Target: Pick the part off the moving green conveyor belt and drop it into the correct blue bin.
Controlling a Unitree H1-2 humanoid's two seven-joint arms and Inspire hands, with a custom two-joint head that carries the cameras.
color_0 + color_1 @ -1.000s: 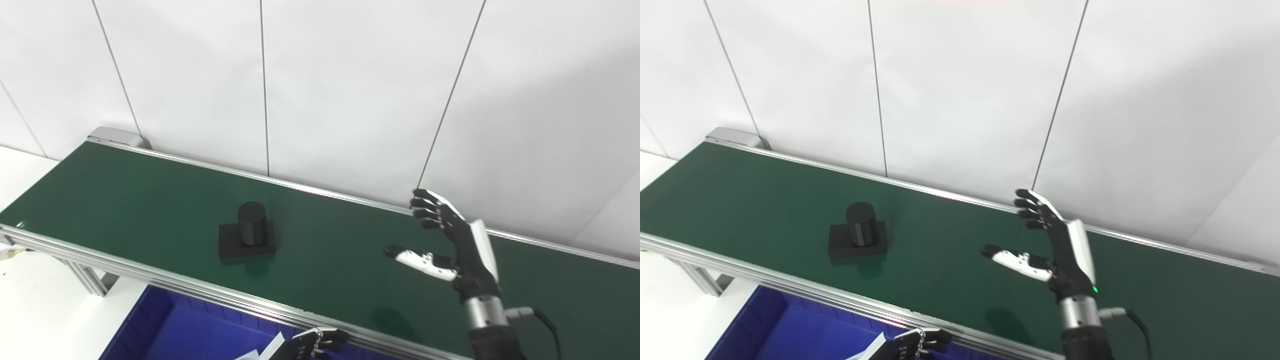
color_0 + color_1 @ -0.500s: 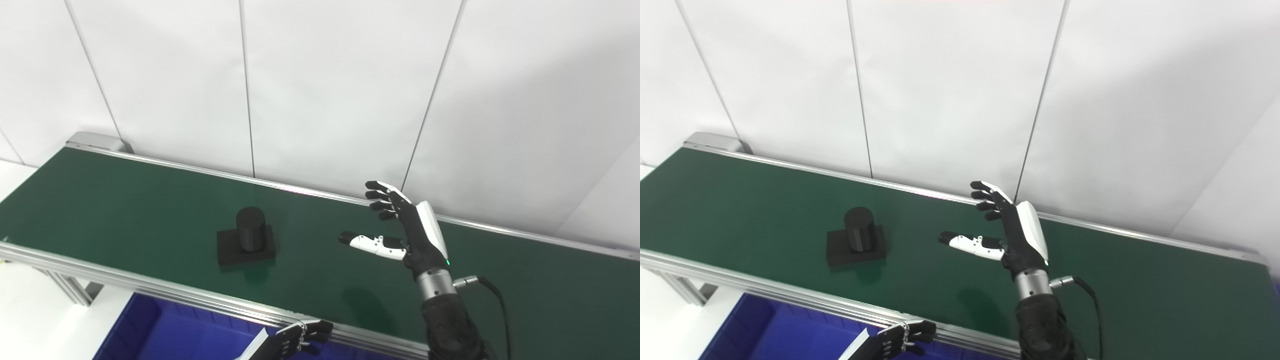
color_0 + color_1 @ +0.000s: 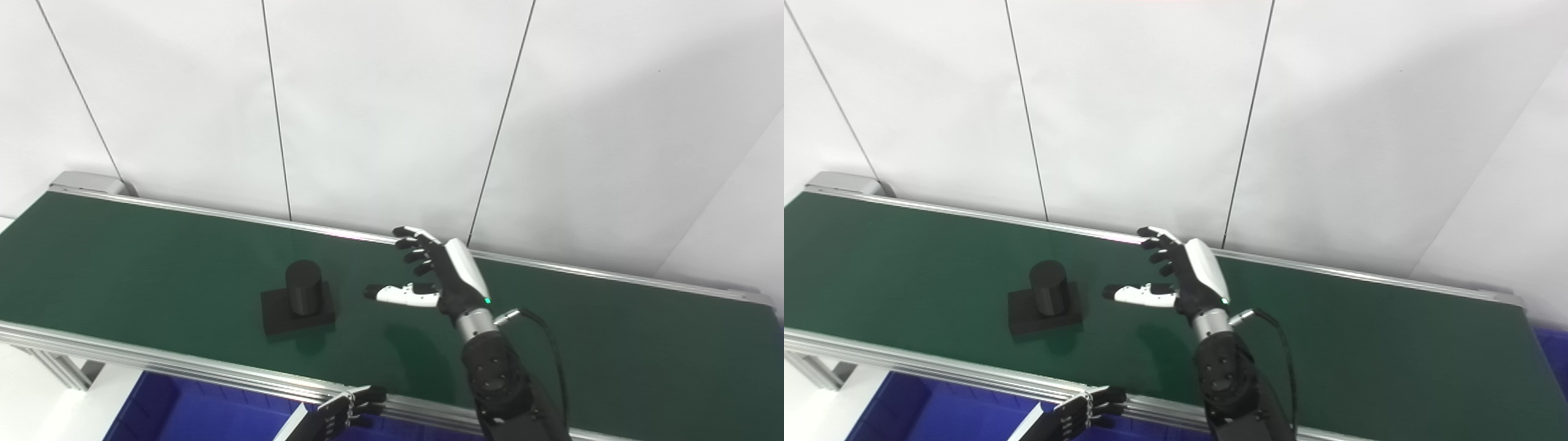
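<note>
Below the conveyor belt's (image 3: 153, 257) near rail, the left hand (image 3: 346, 413) curls over the blue bin (image 3: 184, 416), while the right hand (image 3: 438, 278) hovers empty, fingers spread wide, above mid-belt, near the black part (image 3: 298, 300).

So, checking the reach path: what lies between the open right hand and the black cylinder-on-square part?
Only bare green conveyor belt lies between the right hand and the black part, in both eye views.

part (image 3: 298, 298) on belt (image 3: 153, 257), right robot hand (image 3: 438, 275) beside it
</note>
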